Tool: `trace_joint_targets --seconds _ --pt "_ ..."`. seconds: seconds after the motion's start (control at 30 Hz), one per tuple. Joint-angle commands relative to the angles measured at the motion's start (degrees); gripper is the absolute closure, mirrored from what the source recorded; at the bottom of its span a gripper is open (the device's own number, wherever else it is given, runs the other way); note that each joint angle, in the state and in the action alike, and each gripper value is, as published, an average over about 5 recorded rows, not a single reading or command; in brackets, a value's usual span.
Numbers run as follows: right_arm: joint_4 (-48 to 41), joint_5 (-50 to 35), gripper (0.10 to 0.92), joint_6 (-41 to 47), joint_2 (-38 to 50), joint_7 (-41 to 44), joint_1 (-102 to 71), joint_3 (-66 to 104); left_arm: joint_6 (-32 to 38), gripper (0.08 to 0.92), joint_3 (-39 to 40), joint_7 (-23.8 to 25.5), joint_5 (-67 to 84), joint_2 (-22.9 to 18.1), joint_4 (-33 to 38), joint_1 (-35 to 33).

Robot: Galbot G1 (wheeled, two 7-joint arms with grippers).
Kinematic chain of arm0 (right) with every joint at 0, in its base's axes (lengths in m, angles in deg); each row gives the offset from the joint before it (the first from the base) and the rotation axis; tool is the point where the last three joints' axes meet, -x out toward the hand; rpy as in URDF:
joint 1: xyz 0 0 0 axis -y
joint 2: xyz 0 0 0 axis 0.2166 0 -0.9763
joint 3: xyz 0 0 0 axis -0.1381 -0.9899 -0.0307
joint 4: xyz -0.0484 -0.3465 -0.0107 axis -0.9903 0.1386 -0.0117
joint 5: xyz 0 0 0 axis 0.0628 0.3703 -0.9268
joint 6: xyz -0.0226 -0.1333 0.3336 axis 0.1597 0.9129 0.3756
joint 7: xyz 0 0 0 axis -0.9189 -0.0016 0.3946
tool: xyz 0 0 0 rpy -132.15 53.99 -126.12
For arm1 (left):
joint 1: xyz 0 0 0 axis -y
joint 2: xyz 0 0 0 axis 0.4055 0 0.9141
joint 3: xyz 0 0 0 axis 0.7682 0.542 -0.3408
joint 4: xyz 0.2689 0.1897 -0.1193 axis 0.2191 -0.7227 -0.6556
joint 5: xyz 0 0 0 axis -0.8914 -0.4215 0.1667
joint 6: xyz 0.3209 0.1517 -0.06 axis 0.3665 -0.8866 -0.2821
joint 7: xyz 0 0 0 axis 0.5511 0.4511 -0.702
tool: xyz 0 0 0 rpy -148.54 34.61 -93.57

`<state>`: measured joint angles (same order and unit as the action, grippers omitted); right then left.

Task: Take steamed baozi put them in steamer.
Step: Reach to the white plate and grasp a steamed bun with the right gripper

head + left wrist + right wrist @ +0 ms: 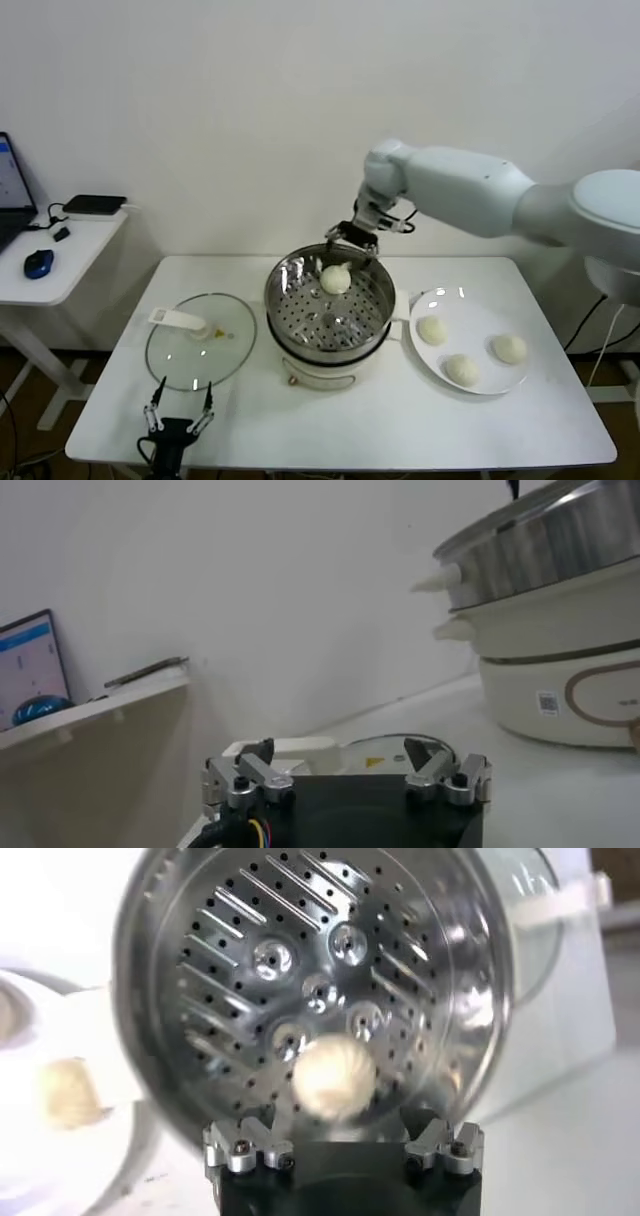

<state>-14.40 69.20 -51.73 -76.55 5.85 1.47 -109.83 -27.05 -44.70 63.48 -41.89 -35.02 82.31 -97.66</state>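
Note:
One steamed baozi (335, 279) lies in the far part of the shiny steamer (290, 330), free of any fingers. My right gripper (352, 238) hovers open just above the steamer's far rim. In the right wrist view the baozi (335, 1078) looks blurred over the perforated floor of the steamer (250, 958), in front of the open right gripper (343, 1120). Three more baozi (461, 369) rest on the white plate (475, 325) to the right. My left gripper (178, 412) is parked open at the table's front left edge, holding nothing.
A glass lid (200, 340) with a white handle lies flat left of the steamer, right in front of the left gripper (345, 750). A side desk (60, 255) with a mouse and a laptop stands at the far left.

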Motion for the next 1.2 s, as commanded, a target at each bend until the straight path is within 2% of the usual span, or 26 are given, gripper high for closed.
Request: trace_joint_targets --seconds 0.03,0.27,0.4,0.83,1.2 --pt "3.58 -15.89 0.203 14.33 8.81 2.60 9.86 -11.76 -0.15 0.177 -0.01 0.08 -0.12 -2.78 -0.07 -0.08" --pt "12.36 -21.22 0.203 33.15 16.70 -3.23 9.17 -19.22 -0.12 0.177 0.04 0.27 -0.10 -2.56 -0.25 -0.04" --pt "14.43 -20.77 0.203 38.04 19.76 -4.91 4.85 -18.49 -0.01 0.177 -0.14 0.29 -0.09 -2.36 -0.70 0.09" --pt "10.37 -14.24 0.203 40.55 18.91 -8.27 -13.54 -6.32 0.08 0.177 -0.46 0.49 -0.36 -2.27 -2.06 0.69" --pt "6.49 -9.92 0.203 40.58 17.39 -9.44 -21.26 0.13 0.38 0.177 -1.09 0.36 -0.68 -2.02 -2.82 0.70"
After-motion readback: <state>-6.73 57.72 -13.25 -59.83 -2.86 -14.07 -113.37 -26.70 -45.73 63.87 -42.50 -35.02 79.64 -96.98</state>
